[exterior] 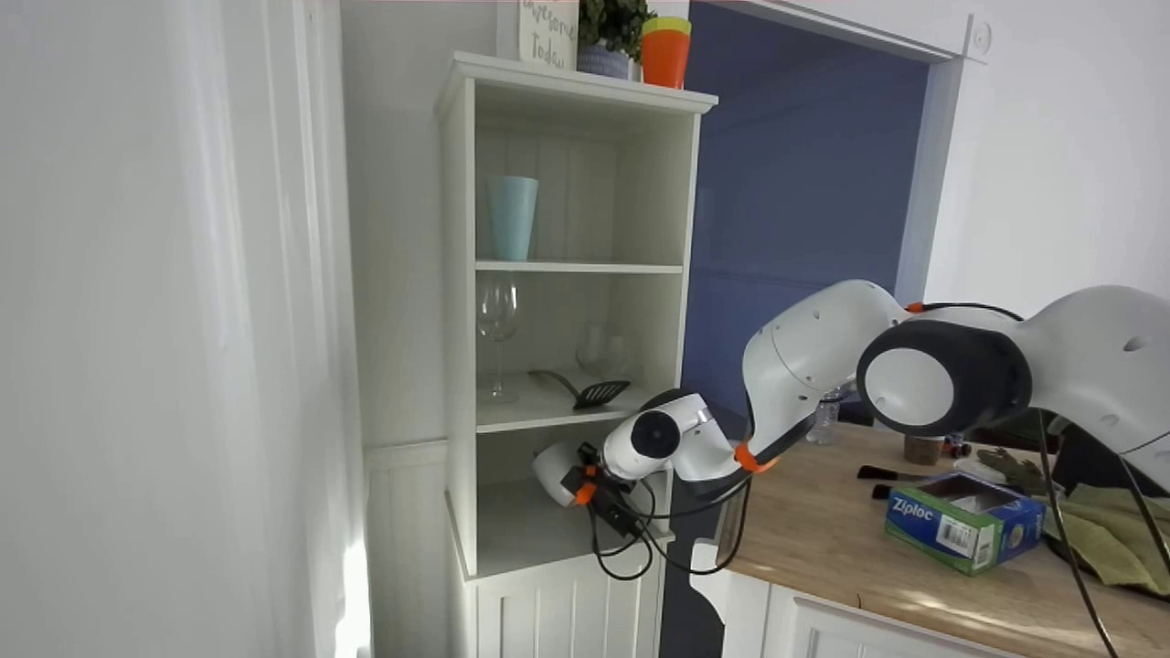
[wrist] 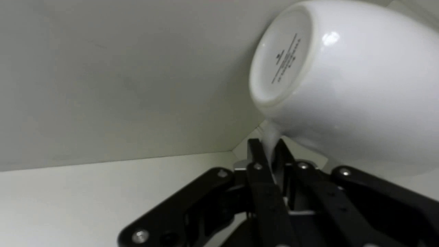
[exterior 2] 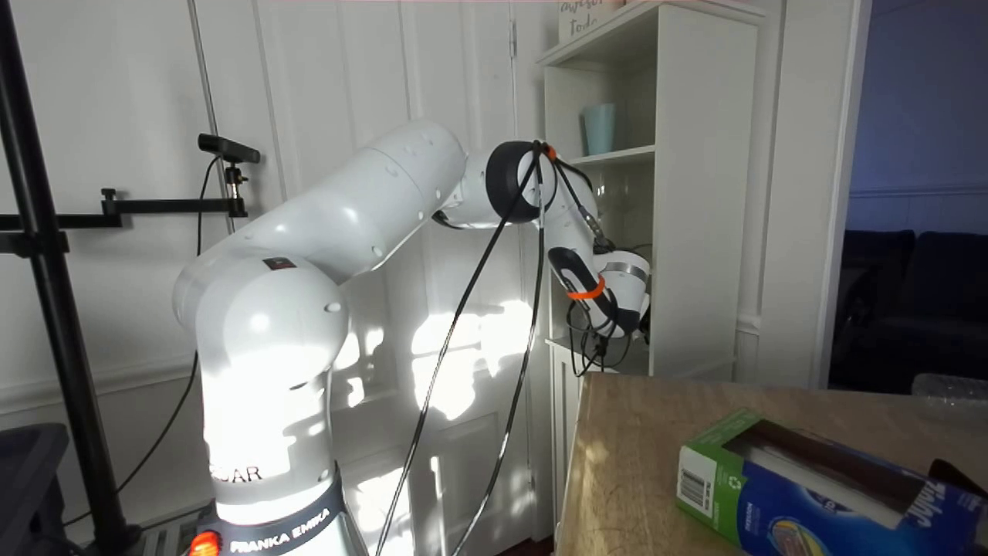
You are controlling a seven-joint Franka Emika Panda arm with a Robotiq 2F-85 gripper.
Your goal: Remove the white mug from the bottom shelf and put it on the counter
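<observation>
The white mug (wrist: pixel 343 79) fills the upper right of the wrist view, tilted, with its printed base showing. My gripper (wrist: pixel 268 145) is shut on the mug's handle, which lies between the two fingertips. In an exterior view the mug (exterior: pixel 551 473) is inside the bottom shelf (exterior: pixel 521 535), apparently held above its floor, with the gripper (exterior: pixel 582 484) beside it. The mug is hidden in the exterior view where the arm and shelf side cover it. The tan wood counter (exterior: pixel 804 539) is to the right of the shelving unit; it also shows in an exterior view (exterior 2: pixel 617 463).
A black slotted spatula (exterior: pixel 599 394) overhangs the middle shelf edge just above the arm. A wine glass (exterior: pixel 498 315) and pale blue tumbler (exterior: pixel 514 219) stand higher. The shelf's side wall (exterior 2: pixel 702 193) borders the arm. A Ziploc box (exterior: pixel 964 521) sits on the counter. Cables (exterior: pixel 631 576) hang below the wrist.
</observation>
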